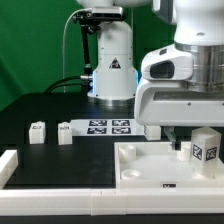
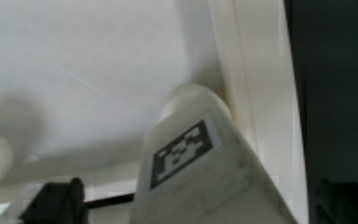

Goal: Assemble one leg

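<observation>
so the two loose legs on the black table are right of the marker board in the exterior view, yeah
No. The exterior view shows both legs on the black table to the exterior view's left of the marker board, not its right.

White shells, black trim, one blue glow.

My base column (image 1: 112, 55) is glossy white and rounded, with a black triangle sticker (image 1: 113, 65) on its front and a ring of blue light (image 1: 100, 88) low down. A thin black cable (image 1: 68, 45) loops beside it. My wrist housing (image 1: 172, 65) is a bulging white shell with a dark grey seam, set over a boxy white hand block (image 1: 175, 103). My pincer (image 1: 183, 138) ends in black fingers (image 2: 59, 200), matte and square-edged.
</observation>
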You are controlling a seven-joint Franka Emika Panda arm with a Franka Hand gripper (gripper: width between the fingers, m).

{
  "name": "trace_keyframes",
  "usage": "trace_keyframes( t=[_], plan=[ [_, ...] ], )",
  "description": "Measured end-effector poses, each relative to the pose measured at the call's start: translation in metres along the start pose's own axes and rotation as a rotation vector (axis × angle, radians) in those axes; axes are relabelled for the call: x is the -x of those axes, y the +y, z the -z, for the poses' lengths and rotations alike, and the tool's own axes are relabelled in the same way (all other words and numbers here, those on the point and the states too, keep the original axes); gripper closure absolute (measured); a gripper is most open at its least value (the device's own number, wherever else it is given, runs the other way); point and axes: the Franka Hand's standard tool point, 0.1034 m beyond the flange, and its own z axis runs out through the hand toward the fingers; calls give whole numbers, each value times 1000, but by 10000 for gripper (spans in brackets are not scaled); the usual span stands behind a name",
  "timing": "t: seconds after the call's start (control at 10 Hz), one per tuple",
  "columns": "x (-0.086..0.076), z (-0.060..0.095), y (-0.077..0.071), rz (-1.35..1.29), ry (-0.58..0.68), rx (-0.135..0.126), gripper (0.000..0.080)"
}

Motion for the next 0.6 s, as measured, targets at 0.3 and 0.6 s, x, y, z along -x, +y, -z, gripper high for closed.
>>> trace_keyframes(
  t=[0.3,0.6],
  plan=[
    [0,-1,2,162,-2,2,150],
    [1,-1,2,161,-3,2,394]
  ],
)
